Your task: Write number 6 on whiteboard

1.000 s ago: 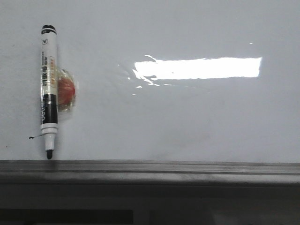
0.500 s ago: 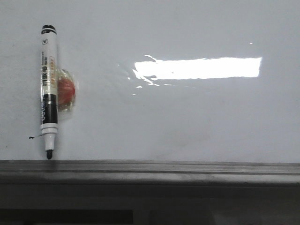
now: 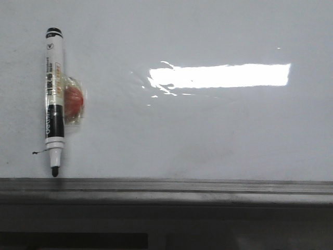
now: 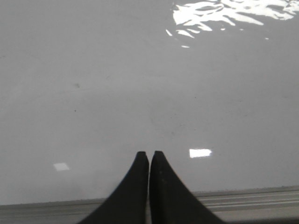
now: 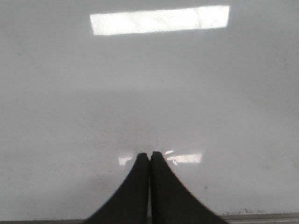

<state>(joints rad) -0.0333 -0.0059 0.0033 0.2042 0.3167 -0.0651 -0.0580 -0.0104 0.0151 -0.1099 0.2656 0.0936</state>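
Observation:
The whiteboard (image 3: 208, 130) fills the front view, glossy white-grey, reflecting a bright rectangular light. No number 6 shows on it. A black-and-white marker (image 3: 54, 99) lies on the board at the left, uncapped tip toward the ledge, beside a small red-orange wrapped object (image 3: 73, 100). A tiny black squiggle (image 3: 37, 152) sits by the tip. Neither gripper shows in the front view. My left gripper (image 4: 149, 154) is shut and empty over the bare board (image 4: 140, 84). My right gripper (image 5: 150, 155) is shut and empty over the bare board (image 5: 149, 79).
A grey metal ledge (image 3: 166, 188) runs along the board's near edge; it also shows in the left wrist view (image 4: 243, 198) and the right wrist view (image 5: 261, 217). The light's reflection (image 3: 218, 76) lies right of the board's middle.

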